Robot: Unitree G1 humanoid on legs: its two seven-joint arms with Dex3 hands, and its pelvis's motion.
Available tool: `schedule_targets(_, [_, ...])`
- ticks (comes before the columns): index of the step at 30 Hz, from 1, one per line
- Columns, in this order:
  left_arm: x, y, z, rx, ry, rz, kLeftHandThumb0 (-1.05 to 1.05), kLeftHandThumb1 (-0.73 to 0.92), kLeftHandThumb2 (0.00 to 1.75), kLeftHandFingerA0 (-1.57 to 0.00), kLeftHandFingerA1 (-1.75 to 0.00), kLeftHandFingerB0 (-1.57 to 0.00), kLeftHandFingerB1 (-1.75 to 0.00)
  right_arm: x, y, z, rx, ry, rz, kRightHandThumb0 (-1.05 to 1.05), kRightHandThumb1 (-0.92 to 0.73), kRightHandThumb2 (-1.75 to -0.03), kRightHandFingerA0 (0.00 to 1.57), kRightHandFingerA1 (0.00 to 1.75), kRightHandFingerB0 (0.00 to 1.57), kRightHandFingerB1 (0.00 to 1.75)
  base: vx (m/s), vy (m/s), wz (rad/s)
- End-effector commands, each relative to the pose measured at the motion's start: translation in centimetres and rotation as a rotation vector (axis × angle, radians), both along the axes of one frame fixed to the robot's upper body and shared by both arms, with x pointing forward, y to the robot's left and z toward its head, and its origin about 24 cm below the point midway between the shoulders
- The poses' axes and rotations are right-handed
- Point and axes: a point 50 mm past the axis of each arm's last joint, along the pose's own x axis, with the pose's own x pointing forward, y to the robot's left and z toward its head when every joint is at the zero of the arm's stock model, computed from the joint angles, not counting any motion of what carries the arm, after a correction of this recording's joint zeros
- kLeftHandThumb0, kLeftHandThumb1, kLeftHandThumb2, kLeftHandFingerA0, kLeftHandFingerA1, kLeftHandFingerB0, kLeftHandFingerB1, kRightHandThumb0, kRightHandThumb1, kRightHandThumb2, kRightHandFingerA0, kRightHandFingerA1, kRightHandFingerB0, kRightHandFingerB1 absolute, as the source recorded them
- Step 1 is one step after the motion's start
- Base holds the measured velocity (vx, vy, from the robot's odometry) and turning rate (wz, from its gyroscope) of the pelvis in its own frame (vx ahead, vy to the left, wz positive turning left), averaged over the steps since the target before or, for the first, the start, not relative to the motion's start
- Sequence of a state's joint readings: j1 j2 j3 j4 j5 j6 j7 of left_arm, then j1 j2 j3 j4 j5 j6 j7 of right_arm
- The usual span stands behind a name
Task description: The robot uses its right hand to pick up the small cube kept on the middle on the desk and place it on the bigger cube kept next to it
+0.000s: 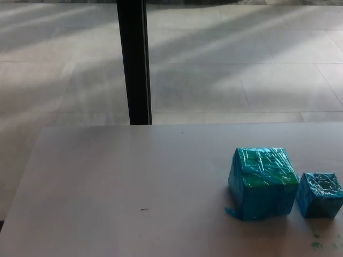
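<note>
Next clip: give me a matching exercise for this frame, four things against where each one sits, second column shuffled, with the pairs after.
Things:
1. bigger cube
2. small cube
3. black post
4. green marks

Places:
A. standing on the floor beyond the desk's far edge
B. on the desk near the right edge of the picture
C. on the desk just left of the other cube
D. on the desk surface at the lower right corner

Pairs: 1-C, 2-B, 3-A, 4-D

Neither robot hand is in view.

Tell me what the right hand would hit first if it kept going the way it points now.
Cannot say: neither hand is in view. Only the small blue tape-wrapped cube and the bigger blue tape-wrapped cube show, side by side on the grey desk.
</note>
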State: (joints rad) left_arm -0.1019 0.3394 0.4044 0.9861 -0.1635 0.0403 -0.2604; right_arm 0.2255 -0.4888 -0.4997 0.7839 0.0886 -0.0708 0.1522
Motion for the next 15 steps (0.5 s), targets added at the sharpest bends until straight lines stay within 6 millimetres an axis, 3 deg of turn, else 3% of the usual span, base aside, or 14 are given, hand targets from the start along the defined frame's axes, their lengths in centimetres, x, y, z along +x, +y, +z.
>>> schedule_targets(1, [-0.2, 0.7, 0.5, -0.081, -0.049, 0.001, -0.92, 0.87, 0.67, -0.26, -0.35, -0.19, -0.30, 0.1, -0.9, 1.1, 0.022, -0.065, 0.006, -1.05, -0.83, -0.70, 0.53, 0.69, 0.13, 0.61, 0.00, 0.000, 0.00])
schedule_targets(5, [-0.5, 0.8, 0.4, -0.082, -0.037, 0.007, -0.91, 0.87, 0.67, -0.27, -0.35, -0.20, -0.30, -0.3, -0.8, 0.9, 0.022, -0.053, -0.001, -1.05, -0.83, -0.70, 0.52, 0.68, 0.14, 0.59, 0.00, 0.000, 0.00])
schedule_targets(6, [-0.5, 0.8, 0.4, -0.080, -0.041, 0.011, -0.89, 0.68, 1.04, -0.22, -0.48, -0.14, -0.42, -0.3, -0.8, 1.0, 0.015, -0.050, -0.002, -1.05, -0.83, -0.72, 0.53, 0.71, 0.13, 0.62, 0.00, 0.000, 0.00])
schedule_targets(7, [-0.6, 0.8, 0.3, -0.080, -0.042, 0.010, -0.91, 0.87, 0.67, -0.28, -0.37, -0.21, -0.31, -0.4, -0.9, 1.0, 0.010, -0.046, -0.005, -1.05, -0.85, -0.71, 0.53, 0.71, 0.15, 0.62, 0.00, 0.000, 0.00])
schedule_targets(11, [-0.7, 0.7, 0.2, -0.089, -0.036, 0.015, -0.92, 0.87, 0.67, -0.28, -0.37, -0.21, -0.31, -0.6, -1.3, 1.0, 0.007, -0.030, -0.043, -1.05, -0.86, -0.71, 0.46, 0.64, 0.11, 0.57, 0.00, 0.000, 0.00])
schedule_targets(12, [-0.8, 0.8, 0.2, -0.085, -0.033, 0.019, -0.90, 0.68, 1.06, -0.21, -0.48, -0.12, -0.42, -0.8, -1.5, 1.0, 0.007, -0.034, -0.060, -1.05, -0.62, -1.16, 0.44, 0.68, 0.10, 0.58, 0.00, 0.000, 0.00])
schedule_targets(13, [-0.9, 0.8, 0.1, -0.081, -0.027, 0.017, -0.91, 0.69, 1.05, -0.23, -0.48, -0.16, -0.43, -0.9, -1.6, 1.0, 0.005, -0.025, -0.076, -1.05, -0.86, -0.73, 0.48, 0.67, 0.15, 0.58, 0.00, 0.000, 0.00])
schedule_targets(14, [-1.0, 0.9, 0.2, -0.082, -0.030, 0.016, -0.92, 0.69, 1.07, -0.19, -0.47, -0.12, -0.42, -0.9, -1.6, 1.1, 0.011, -0.030, -0.092, -1.05, -0.87, -0.72, 0.50, 0.70, 0.18, 0.61, 0.00, 0.000, 0.00])
schedule_targets(15, [-1.1, 0.9, 0.2, -0.084, -0.029, 0.019, -0.94, 0.86, 0.68, -0.27, -0.39, -0.21, -0.31, -1.1, -1.7, 1.1, 0.017, -0.036, -0.106, -1.05, -0.86, -0.72, 0.52, 0.74, 0.23, 0.64, 0.00, 0.000, 0.00])
